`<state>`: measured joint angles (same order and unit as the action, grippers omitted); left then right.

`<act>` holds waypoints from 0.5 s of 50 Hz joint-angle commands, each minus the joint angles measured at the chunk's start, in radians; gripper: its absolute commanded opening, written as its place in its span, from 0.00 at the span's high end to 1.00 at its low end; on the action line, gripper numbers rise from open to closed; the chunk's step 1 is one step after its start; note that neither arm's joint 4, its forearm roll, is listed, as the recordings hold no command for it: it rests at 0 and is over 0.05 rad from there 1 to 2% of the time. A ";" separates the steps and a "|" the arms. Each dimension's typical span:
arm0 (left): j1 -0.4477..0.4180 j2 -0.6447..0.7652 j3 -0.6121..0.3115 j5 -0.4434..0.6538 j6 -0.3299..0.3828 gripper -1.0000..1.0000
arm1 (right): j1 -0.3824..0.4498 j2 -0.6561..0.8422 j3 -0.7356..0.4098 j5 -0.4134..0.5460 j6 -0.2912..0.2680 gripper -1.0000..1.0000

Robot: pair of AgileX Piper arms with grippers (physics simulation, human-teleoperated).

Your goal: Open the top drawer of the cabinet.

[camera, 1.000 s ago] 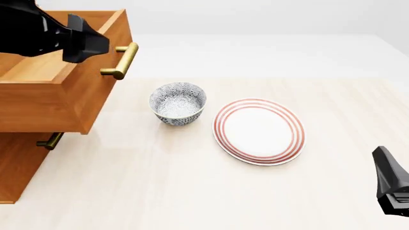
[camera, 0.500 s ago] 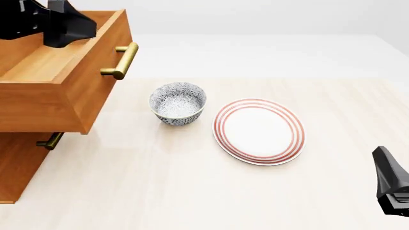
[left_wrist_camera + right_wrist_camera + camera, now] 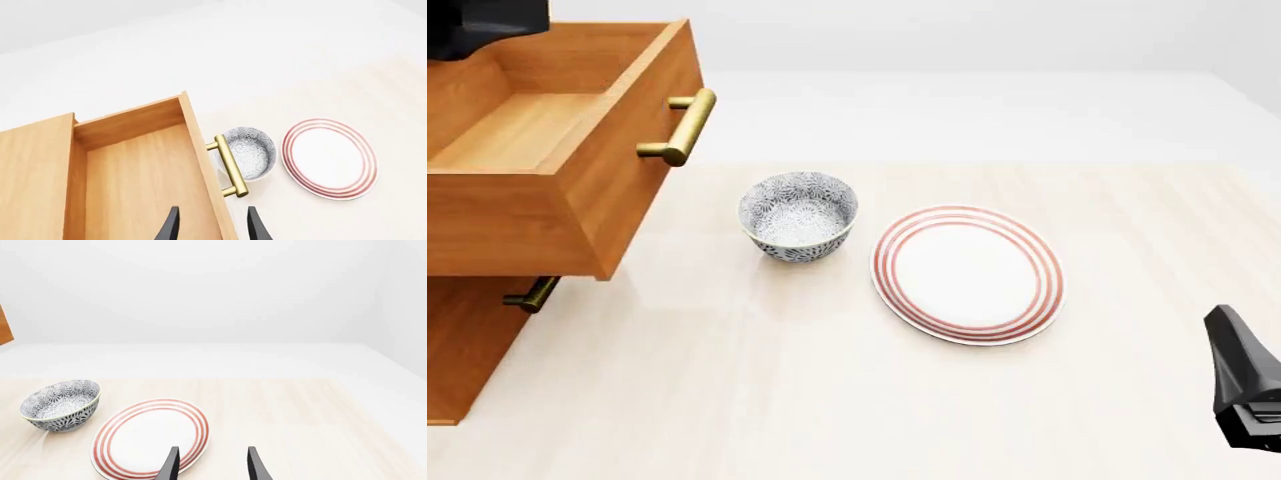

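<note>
The right gripper (image 3: 1244, 390) sits at the near right edge of the table (image 3: 827, 400), low and close to the camera in the front view. Its wrist view shows the two fingertips (image 3: 170, 465) apart with nothing between them, aimed level across the table toward the plate (image 3: 150, 437) and the bowl (image 3: 61, 404).

Mid-table, the red-ringed plate lies flat, with the patterned bowl just beside it on its left, upright and apart from it.

At the far left stands the cabinet (image 3: 461, 350). The top drawer (image 3: 554, 150) is pulled out well past the cabinet front, its interior exposed; its brass handle (image 3: 681, 125) faces the bowl. A lower drawer's handle (image 3: 531, 295) shows beneath it.

The left gripper (image 3: 211, 227) is raised above the open top drawer, looking down. Its fingers are apart, straddling the drawer front's top edge in that view and gripping nothing. In the front view only a dark part of the left arm (image 3: 481, 25) appears at the upper left corner.
</note>
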<state>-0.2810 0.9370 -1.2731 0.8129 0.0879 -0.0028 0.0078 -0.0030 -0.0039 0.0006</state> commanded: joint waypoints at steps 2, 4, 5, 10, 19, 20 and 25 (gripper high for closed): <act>0.041 -0.060 -0.006 0.009 0.005 0.00 | 0.000 0.000 0.000 0.000 0.000 0.00; 0.043 -0.067 -0.007 0.011 0.003 0.00 | 0.000 0.000 0.000 0.000 0.000 0.00; 0.051 -0.072 -0.005 0.012 0.004 0.00 | 0.000 0.000 0.000 0.000 0.000 0.00; 0.073 -0.105 -0.012 0.013 0.002 0.00 | 0.000 0.000 0.000 0.000 0.000 0.00; 0.112 -0.143 -0.017 0.024 0.003 0.00 | 0.000 0.000 0.000 0.000 0.000 0.00; 0.115 -0.144 -0.013 0.023 0.005 0.00 | 0.000 0.000 0.000 0.000 0.000 0.00; 0.134 -0.160 -0.006 0.028 -0.001 0.00 | 0.000 0.000 0.000 0.000 0.000 0.00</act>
<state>-0.1823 0.8130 -1.2834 0.8335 0.0901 -0.0028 0.0078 -0.0030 -0.0039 0.0006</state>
